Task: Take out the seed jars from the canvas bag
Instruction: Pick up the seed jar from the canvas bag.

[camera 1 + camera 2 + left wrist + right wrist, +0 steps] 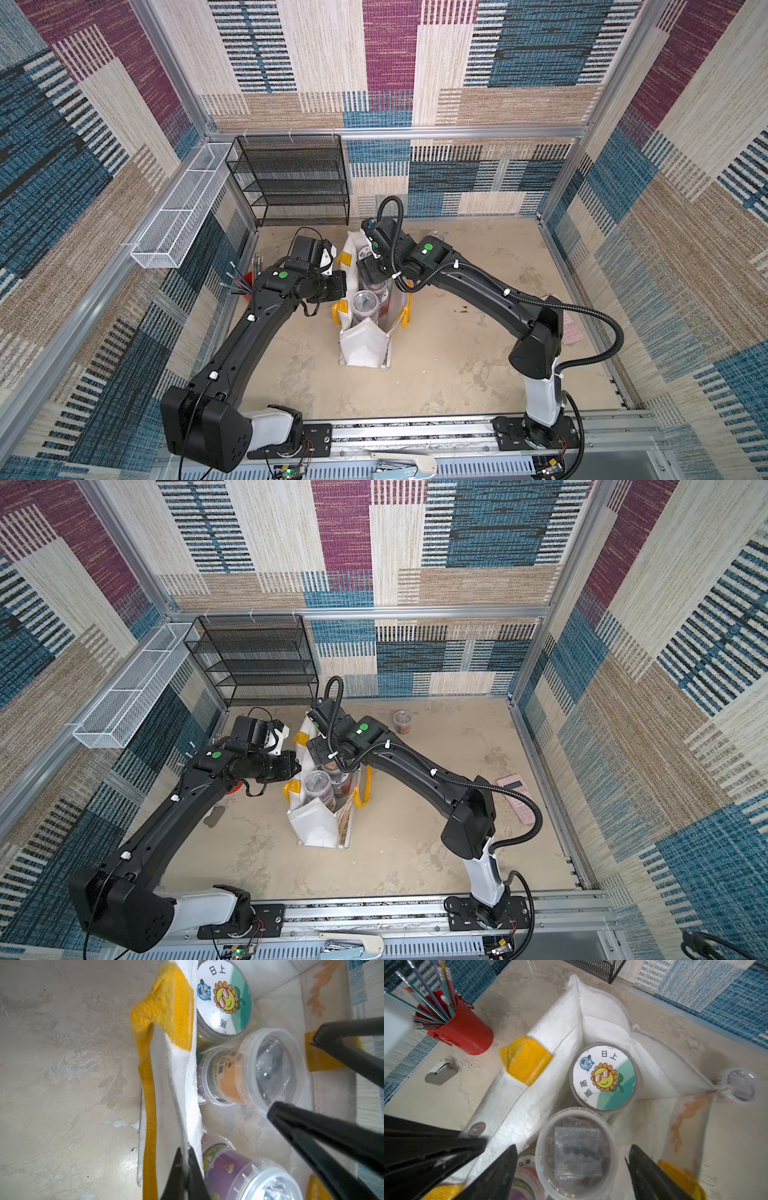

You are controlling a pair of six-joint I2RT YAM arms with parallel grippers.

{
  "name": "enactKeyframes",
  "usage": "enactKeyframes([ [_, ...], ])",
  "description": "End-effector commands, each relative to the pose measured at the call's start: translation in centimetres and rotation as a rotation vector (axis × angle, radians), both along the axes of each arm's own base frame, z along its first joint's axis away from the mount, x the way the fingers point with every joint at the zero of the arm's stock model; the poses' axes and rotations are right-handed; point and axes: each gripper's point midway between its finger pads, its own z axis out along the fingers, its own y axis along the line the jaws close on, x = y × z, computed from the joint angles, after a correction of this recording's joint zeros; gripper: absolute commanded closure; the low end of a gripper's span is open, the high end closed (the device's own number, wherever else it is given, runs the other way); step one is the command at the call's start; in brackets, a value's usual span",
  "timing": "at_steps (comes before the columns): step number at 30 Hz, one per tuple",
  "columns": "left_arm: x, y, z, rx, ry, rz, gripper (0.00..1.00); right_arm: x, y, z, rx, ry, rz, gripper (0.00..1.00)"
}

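One seed tub [402,722] stands on the counter [478,332]; the other visible jars [604,1076] sit in the canvas bag [363,345]. The left hand [185,1150] pinches the bag's rim; the right hand [573,1147] is spread astride a clear-lidded tub [575,1126] inside.

my right claw [570,1154] is black. the canvas bag [566,1028] is white with yellow patches and a faint orange print. the jar lid [604,1076] at its 12 o'clock end is white and green, with an orange-petalled yellow sunflower in red glasses. the cup [467,1030] at the bag's 9 o'clock is red.
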Motion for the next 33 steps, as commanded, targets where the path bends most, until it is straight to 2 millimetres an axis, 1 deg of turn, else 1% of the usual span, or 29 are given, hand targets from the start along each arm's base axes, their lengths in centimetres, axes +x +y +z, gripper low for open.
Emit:
enactKeyframes([
  [1, 0.0, 0.2, 0.0, 0.007, -0.007, 0.001, 1.00, 0.5, 0.9, 0.0, 0.029, -0.014, 0.004, 0.15],
  [4, -0.1, 0.2, 0.0, 0.008, -0.004, 0.003, 1.00, 0.9, 0.9, -0.6, 0.019, -0.009, -0.006, 0.14],
  [10, -0.1, 0.2, 0.0, 0.007, -0.007, 0.003, 1.00, 1.2, 0.1, -2.1, -0.023, 0.005, -0.037, 0.14],
  [12, -0.1, 0.2, 0.0, 0.008, -0.005, 0.003, 1.00, 1.2, 0.1, -2.3, -0.020, 0.009, -0.036, 0.15],
  [17, -0.1, 0.2, 0.0, 0.011, -0.009, 0.002, 1.00, 1.1, 0.1, -2.9, -0.024, 0.022, -0.035, 0.22],
  [19, -0.1, 0.3, 0.0, 0.012, -0.008, 0.003, 1.00, 1.0, 0.1, -2.9, -0.021, 0.023, -0.033, 0.31],
  [20, -0.1, 0.3, 0.0, 0.012, -0.009, 0.003, 1.00, 1.0, 0.0, -2.9, -0.021, 0.020, -0.035, 0.33],
  [26, -0.1, 0.3, 0.0, 0.011, -0.008, 0.004, 1.00, 1.3, 0.0, -1.1, 0.003, -0.015, -0.040, 0.51],
  [29, 0.0, 0.3, -0.1, 0.014, -0.007, 0.006, 1.00, 1.6, -0.2, 0.6, 0.015, -0.051, -0.046, 0.53],
  [33, -0.1, 0.3, -0.1, 0.015, -0.005, 0.006, 1.00, 1.9, -0.4, 4.0, 0.047, -0.114, -0.053, 0.54],
])
